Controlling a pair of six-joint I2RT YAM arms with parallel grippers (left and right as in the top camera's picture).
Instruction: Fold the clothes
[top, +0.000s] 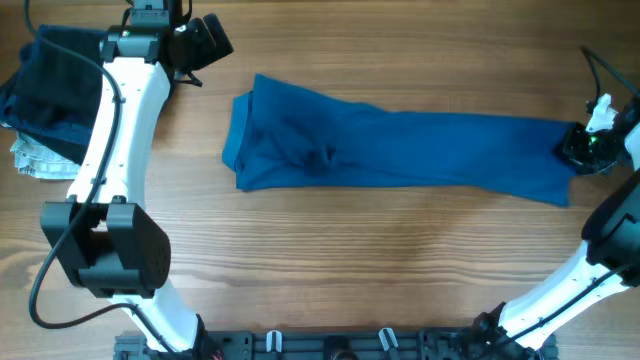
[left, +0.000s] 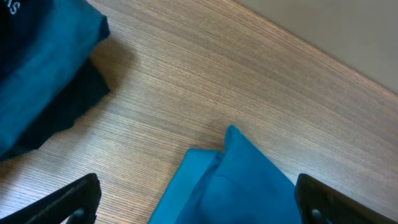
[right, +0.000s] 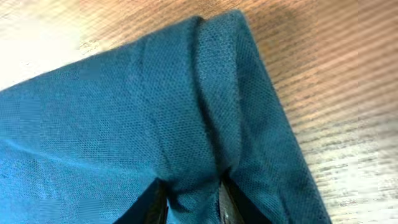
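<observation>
Right wrist: right end effector (right: 193, 208) stood part open over the T-shirt (right: 124, 124) at its corner fold; it looked light and limp; left end effector (left: 199, 208) stood open.

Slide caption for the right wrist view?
Right gripper part open at one end of the blue T-shirt on the wooden table.

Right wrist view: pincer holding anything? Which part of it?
Not yet. The right pincer is part open around a bunched fold of the blue T-shirt's edge, at the shirt's right end. The left pincer is open, holding nothing.
</observation>
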